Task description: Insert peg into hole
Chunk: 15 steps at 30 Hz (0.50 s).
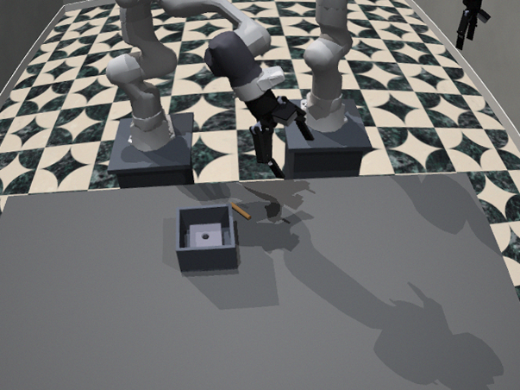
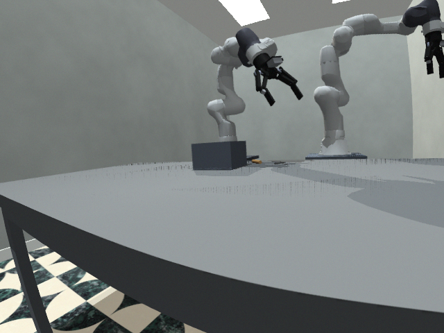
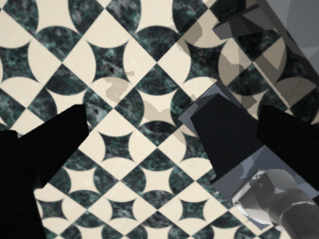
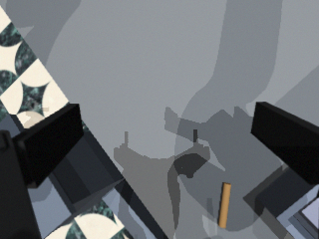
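peg: the orange-brown peg (image 1: pixel 240 211) (image 2: pixel 256 161) (image 4: pixel 225 205) lies flat on the grey desk (image 1: pixel 112 315) (image 2: pixel 250 215) (image 4: pixel 125 65), outside the box. from above i see it near the box's corner, between one and two o'clock from its middle, one end pointing to ten and the other to four.
box: the open-topped slate-blue box (image 1: pixel 208 260) (image 2: pixel 211 156) (image 4: pixel 279 191) stands upright on the desk, with a small gap to the peg in the right wrist view.
plate: a pale lilac square plate (image 1: pixel 213 231) (image 4: pixel 313 214) sits at the bottom of the box.
hole: the round dark hole (image 1: pixel 205 236) is near the plate's middle, and the peg is not in it.
right tool: the right tool (image 1: pixel 294 155) (image 2: pixel 286 100) (image 4: pixel 167 119) is spread wide with nothing in its grip, raised above desk height and tilted, fingers slanting downward; its own camera has the peg toward five o'clock and the box toward four.
left tool: the left tool (image 1: pixel 464 42) (image 2: pixel 436 74) (image 3: pixel 172 120) also stands wide, nothing held, fingers down, well apart from the box, toward two o'clock from above.
floor: cream and dark green patterned tiles (image 1: pixel 216 164) (image 2: pixel 46 279) (image 3: pixel 120 144) (image 4: pixel 32 102).
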Motion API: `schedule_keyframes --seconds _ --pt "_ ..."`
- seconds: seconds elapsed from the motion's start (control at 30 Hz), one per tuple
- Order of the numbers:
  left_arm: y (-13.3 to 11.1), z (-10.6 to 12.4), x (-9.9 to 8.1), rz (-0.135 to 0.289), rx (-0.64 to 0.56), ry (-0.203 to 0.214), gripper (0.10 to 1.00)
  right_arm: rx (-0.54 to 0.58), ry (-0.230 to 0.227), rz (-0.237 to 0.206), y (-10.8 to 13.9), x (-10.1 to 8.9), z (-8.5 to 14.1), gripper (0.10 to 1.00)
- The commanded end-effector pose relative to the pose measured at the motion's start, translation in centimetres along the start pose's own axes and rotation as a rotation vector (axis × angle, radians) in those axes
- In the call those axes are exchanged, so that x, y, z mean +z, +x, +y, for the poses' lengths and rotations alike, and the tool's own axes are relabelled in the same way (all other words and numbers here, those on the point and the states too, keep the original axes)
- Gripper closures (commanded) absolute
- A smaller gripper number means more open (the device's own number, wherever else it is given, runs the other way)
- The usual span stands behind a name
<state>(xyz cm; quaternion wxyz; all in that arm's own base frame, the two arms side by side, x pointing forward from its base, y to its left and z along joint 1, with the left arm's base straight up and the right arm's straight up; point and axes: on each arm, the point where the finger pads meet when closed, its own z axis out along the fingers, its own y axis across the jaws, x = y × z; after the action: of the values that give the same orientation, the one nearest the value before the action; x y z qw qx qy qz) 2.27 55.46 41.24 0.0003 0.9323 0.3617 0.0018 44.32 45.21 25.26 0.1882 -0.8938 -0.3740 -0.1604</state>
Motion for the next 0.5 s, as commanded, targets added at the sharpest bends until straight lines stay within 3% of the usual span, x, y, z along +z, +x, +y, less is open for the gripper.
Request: schedule_keyframes --seconds 0.0,0.1,0.17,0.2,0.47 --pt "-0.1 0.0 -0.1 -0.003 -0.006 0.002 0.098 0.078 -0.028 -0.096 -2.6 0.9 0.7 0.098" --pt "-0.1 0.0 -0.1 -0.003 -0.006 0.002 0.098 0.081 -0.052 -0.146 -4.3 1.4 1.7 0.098" --pt "-0.1 0.0 -0.1 -0.003 -0.006 0.002 0.098 0.081 -0.052 -0.146 -4.3 1.4 1.7 0.098" --pt "-0.1 0.0 -0.1 -0.003 -0.006 0.002 0.098 0.085 -0.076 -0.189 -5.7 1.8 2.6 0.098" --pt "-0.1 0.0 -0.1 -0.003 -0.006 0.002 0.098 0.097 -0.156 -0.316 -10.1 2.3 5.6 0.098"
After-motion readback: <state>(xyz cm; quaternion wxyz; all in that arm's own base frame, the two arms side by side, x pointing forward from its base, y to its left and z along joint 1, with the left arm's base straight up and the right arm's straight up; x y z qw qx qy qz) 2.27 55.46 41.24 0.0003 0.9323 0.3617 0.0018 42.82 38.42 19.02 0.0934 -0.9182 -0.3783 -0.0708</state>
